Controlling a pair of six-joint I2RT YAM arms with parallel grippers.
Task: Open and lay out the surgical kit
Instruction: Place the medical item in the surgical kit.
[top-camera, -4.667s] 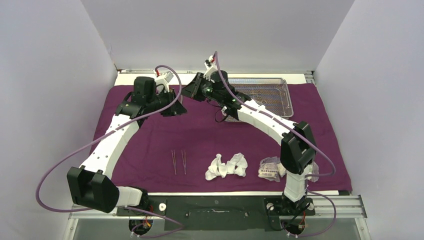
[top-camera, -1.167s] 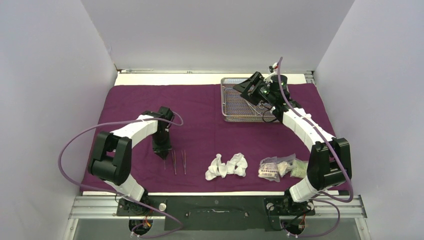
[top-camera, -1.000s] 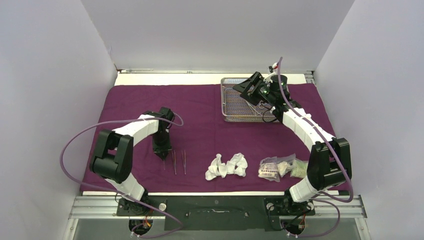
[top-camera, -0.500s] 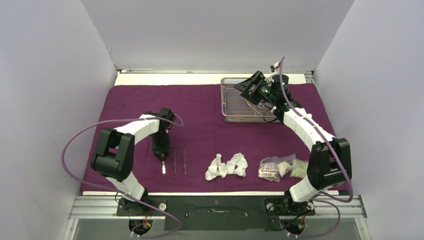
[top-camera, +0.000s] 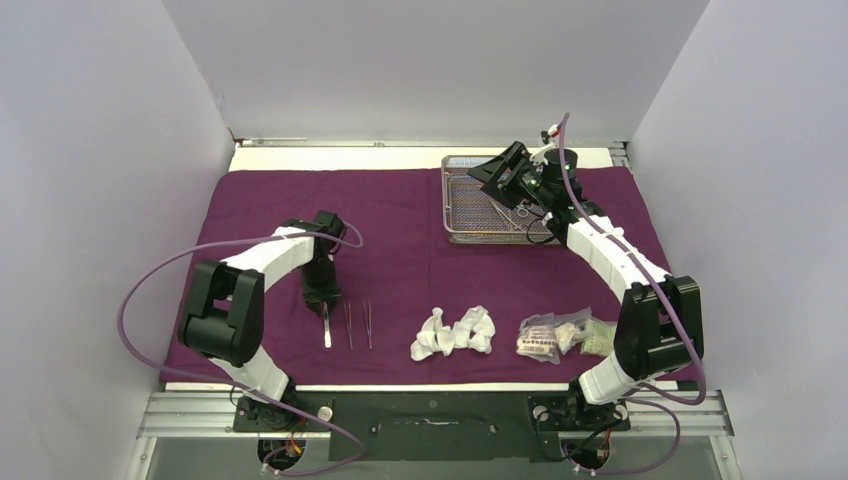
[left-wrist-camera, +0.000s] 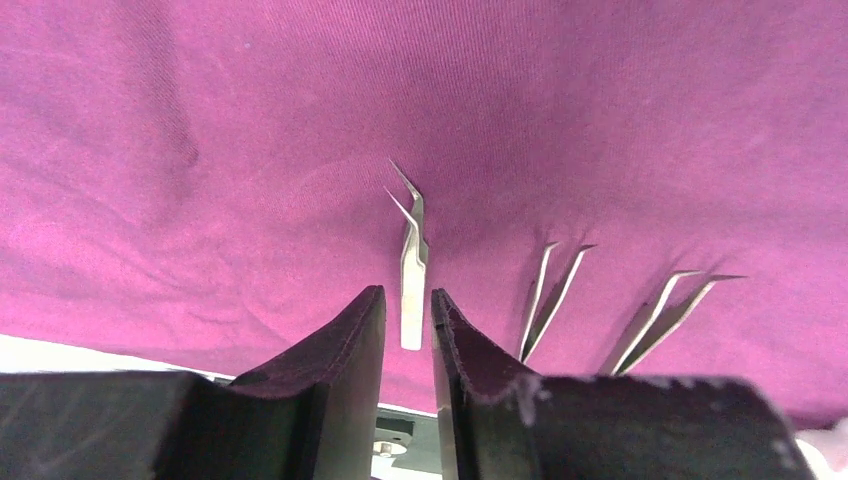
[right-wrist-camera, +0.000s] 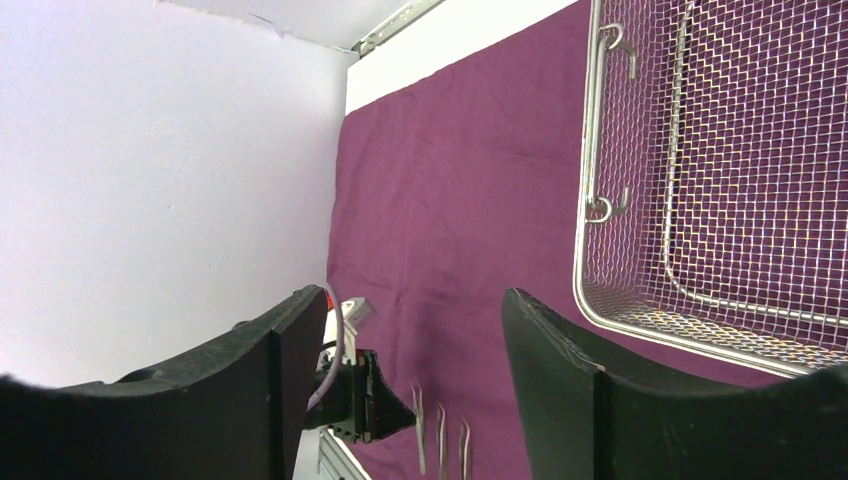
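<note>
The dark purple cloth (top-camera: 400, 230) lies spread over the table. The silver wire-mesh tray (top-camera: 470, 215) stands at the back right. My right gripper (top-camera: 497, 178) hangs open above its left end with nothing between the fingers, and the right wrist view shows the tray (right-wrist-camera: 700, 150) beside them. Near the front left, a steel tweezers (top-camera: 326, 328) lies flat on the cloth just ahead of my left gripper (top-camera: 323, 300). In the left wrist view my left gripper (left-wrist-camera: 408, 297) has its jaws a narrow gap apart, and the tweezers (left-wrist-camera: 412, 270) rests loose on the cloth past the tips.
Two more tweezers (top-camera: 348, 322) (top-camera: 368, 324) lie side by side right of the first. White gauze wads (top-camera: 455, 332) and clear plastic packets (top-camera: 560, 335) sit along the front edge. Grey walls close in the left, back and right sides.
My left gripper has opened a little and let go of a tweezers, which now lies on the cloth left of the other two. The right arm has moved right, over the tray.
</note>
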